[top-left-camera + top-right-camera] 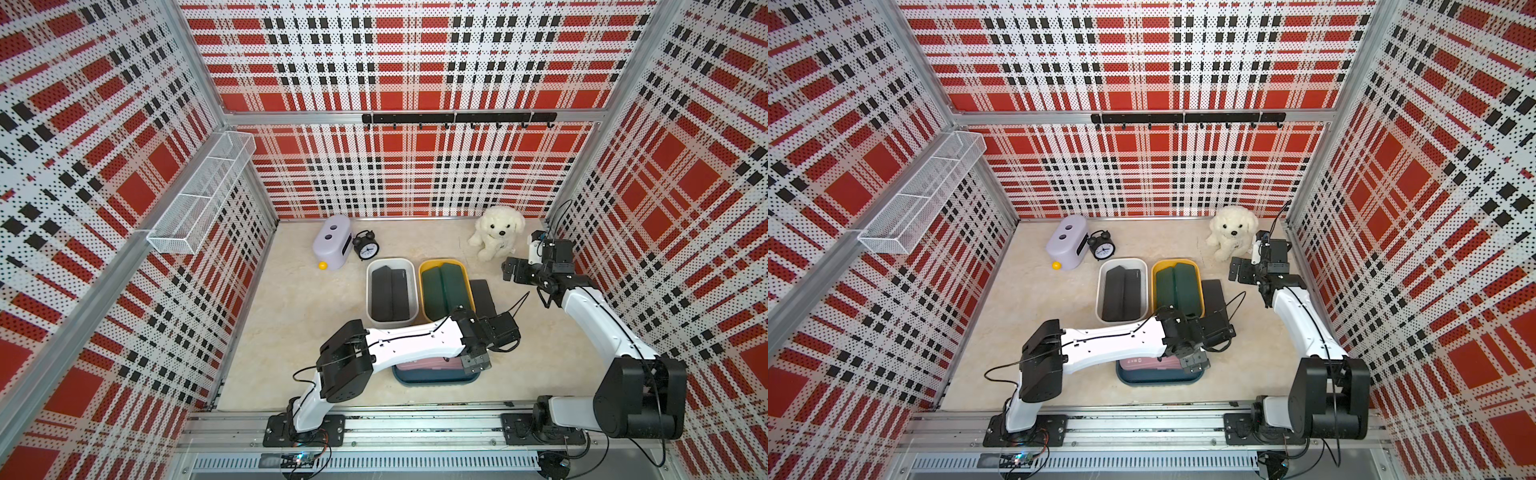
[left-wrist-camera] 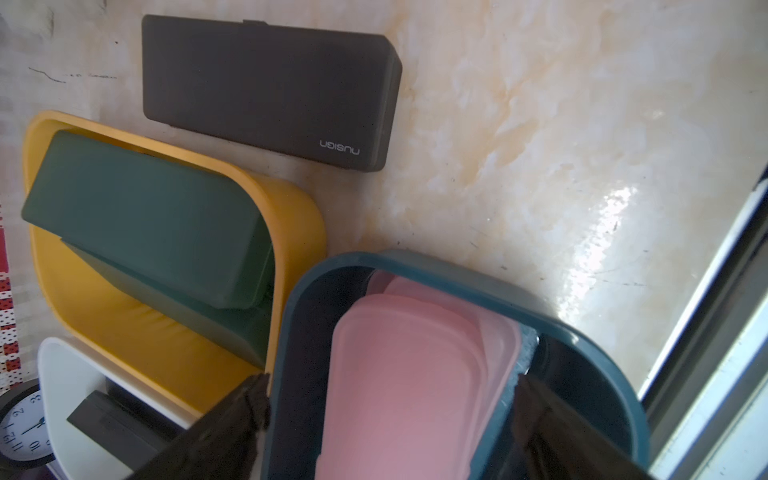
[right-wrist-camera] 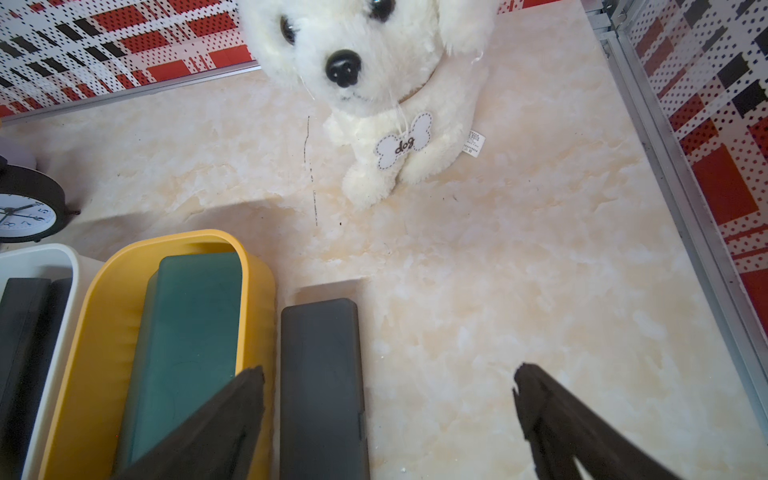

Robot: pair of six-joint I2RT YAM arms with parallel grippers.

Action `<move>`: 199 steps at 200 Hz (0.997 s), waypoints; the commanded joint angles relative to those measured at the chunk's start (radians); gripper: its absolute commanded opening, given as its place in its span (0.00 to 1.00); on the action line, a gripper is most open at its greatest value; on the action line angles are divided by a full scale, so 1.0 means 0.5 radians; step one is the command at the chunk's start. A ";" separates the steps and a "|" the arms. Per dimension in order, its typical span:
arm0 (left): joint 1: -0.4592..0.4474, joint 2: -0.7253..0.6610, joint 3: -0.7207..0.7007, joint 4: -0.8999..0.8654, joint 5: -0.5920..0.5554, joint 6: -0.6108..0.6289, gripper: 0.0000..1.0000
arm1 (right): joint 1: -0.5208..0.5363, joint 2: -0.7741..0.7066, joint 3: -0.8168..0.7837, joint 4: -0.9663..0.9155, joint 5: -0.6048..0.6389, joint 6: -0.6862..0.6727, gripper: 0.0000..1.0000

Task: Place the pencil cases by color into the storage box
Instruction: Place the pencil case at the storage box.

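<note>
Left gripper (image 2: pixel 390 382) hovering over teal bin (image 2: pixel 582 332), jaws standing wide, gripping nothing; pink cases (image 2: pixel 407 365) lying stacked inside, colour-sorted; right gripper (image 3: pixel 388 374) gaping too, empty, hanging near stray black case (image 3: pixel 320 374) lying on worktop (image 3: pixel 498 291) just beside yellow bin (image 3: pixel 95 316), probably lining up pickup.

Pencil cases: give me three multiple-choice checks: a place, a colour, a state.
1. Where is the loose black pencil case? A held in the air; B flat on the table beside the yellow bin; C standing on end.
2. What colour are the cases in the yellow bin? A pink; B black; C dark green.
3. How is the left gripper? A open above the blue bin; B shut on a case; C shut, empty.
B: it lies on the tabletop. C: both look green. A: its jaws stand wide apart, gripping nothing.
</note>
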 commanded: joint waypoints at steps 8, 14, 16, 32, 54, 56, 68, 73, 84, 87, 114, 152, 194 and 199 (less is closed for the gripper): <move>0.000 -0.209 0.024 0.029 -0.095 -0.086 0.96 | -0.024 -0.001 -0.022 -0.031 0.004 -0.046 1.00; 0.008 -0.240 0.006 0.051 -0.119 -0.116 0.96 | -0.022 0.002 -0.030 -0.043 -0.004 -0.058 1.00; 0.013 -0.251 0.003 0.057 -0.124 -0.128 0.96 | -0.024 0.004 -0.034 -0.047 -0.010 -0.061 1.00; 0.045 -0.343 -0.061 0.130 -0.182 -0.222 0.96 | -0.014 0.005 -0.061 -0.067 -0.037 -0.072 1.00; 0.065 -0.486 -0.191 0.275 -0.283 -0.375 0.96 | 0.065 0.001 -0.125 -0.077 -0.029 -0.062 1.00; 0.066 -0.498 -0.201 0.289 -0.295 -0.389 0.96 | 0.076 0.002 -0.129 -0.079 -0.025 -0.063 1.00; 0.093 -0.573 -0.282 0.366 -0.361 -0.501 0.96 | 0.167 0.023 -0.145 -0.099 0.030 -0.066 1.00; 0.113 -0.611 -0.315 0.393 -0.379 -0.547 0.96 | 0.202 0.037 -0.152 -0.110 0.052 -0.066 1.00; 0.175 -0.688 -0.400 0.476 -0.396 -0.650 0.96 | 0.270 0.075 -0.160 -0.128 0.076 -0.058 1.00; 0.195 -0.715 -0.426 0.500 -0.397 -0.677 0.96 | 0.284 0.084 -0.164 -0.130 0.080 -0.055 1.00; 0.413 -0.958 -0.714 0.731 -0.343 -0.875 0.96 | 0.356 0.112 -0.242 -0.114 0.135 -0.009 1.00; 0.693 -1.318 -1.008 0.945 -0.164 -0.954 0.96 | 0.399 0.061 -0.316 -0.146 0.192 0.017 1.00; 0.996 -1.612 -1.044 0.920 -0.167 -1.060 0.97 | 0.534 0.080 -0.352 -0.191 0.217 0.037 1.00; 1.038 -1.641 -1.048 0.922 -0.165 -1.073 0.97 | 0.549 0.087 -0.360 -0.196 0.226 0.041 1.00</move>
